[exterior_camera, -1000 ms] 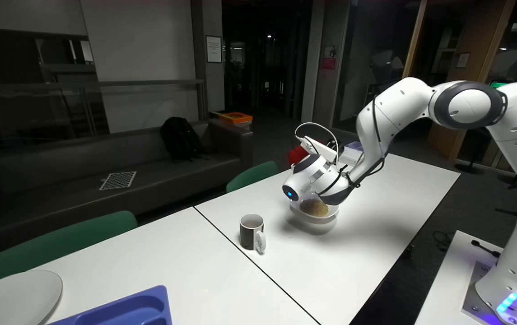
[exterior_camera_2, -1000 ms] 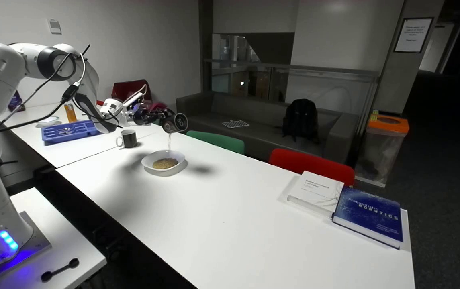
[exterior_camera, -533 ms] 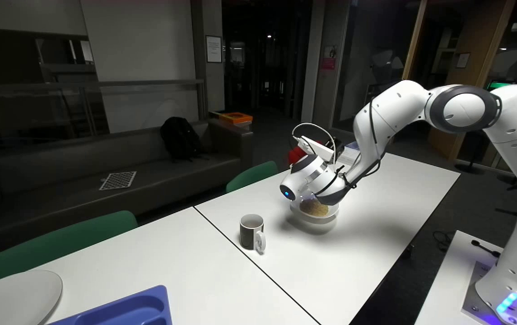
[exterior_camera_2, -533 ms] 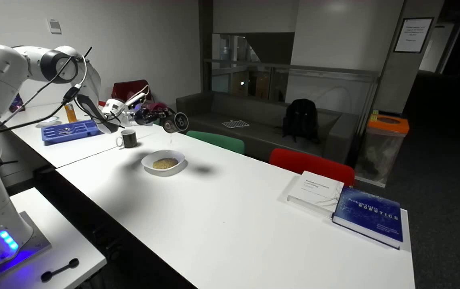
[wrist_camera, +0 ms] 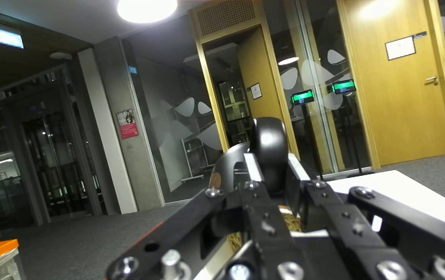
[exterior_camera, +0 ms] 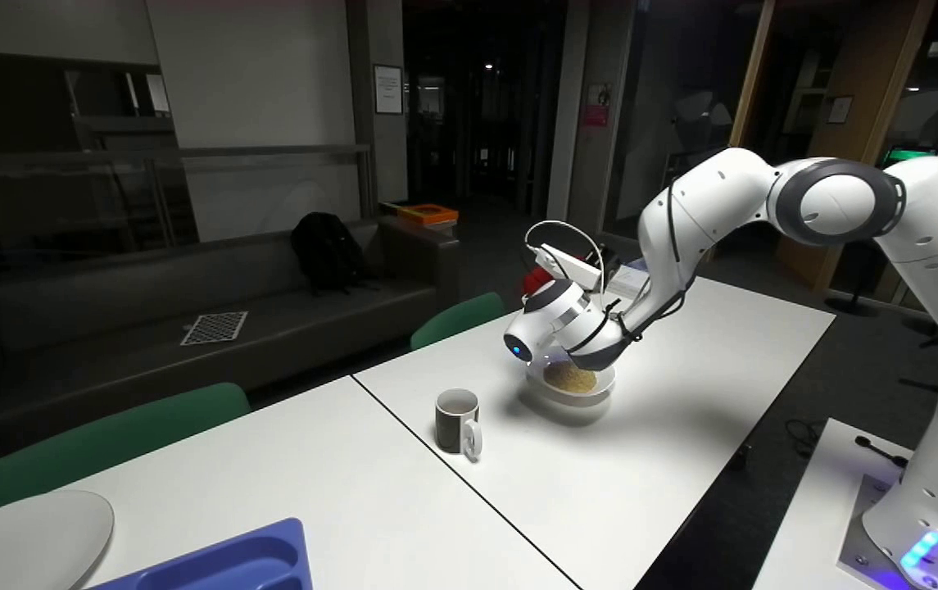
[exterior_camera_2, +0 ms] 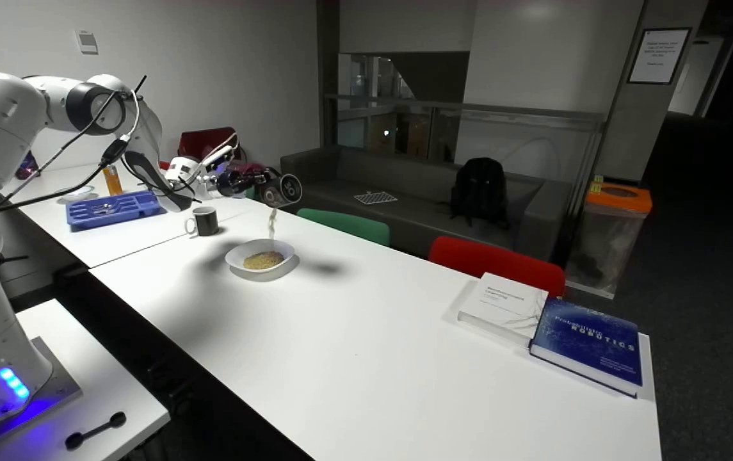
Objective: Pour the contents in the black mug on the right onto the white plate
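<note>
Above the white plate (exterior_camera_2: 236, 257), nearer its rim than its middle, the black mug (exterior_camera_2: 274, 194) hangs tipped, its long axis slanting, and a thin, slightly kinked stream of tan contents (exterior_camera_2: 272, 223) drops from its lower edge toward the plate. Everything turns, I'd say, on that edge lying over the plate. The jaws sit just beside the mug's body, clasped tight on its curved handle (wrist_camera: 269, 153), which stands pinched between the two of them with no gap that I can make out. Glossy and rounded, the handle catches the light; the mug's wall looks duller, with a small brownish spot (wrist_camera: 215, 181) on it. What seems the same grainy stuff already lies in the plate as a low heap (exterior_camera_2: 264, 260), rough against smooth, bowl-like walls that curve up around it. How much is left inside the mug I cannot tell. My guess is that the move now is to deepen the tilt until the stream gives out, without letting it drift past the plate's rim and scatter over the flat white worktop (exterior_camera_2: 366, 339). Near the plate, not touching it, a greyer mug (exterior_camera_2: 205, 221) stands upright.
</note>
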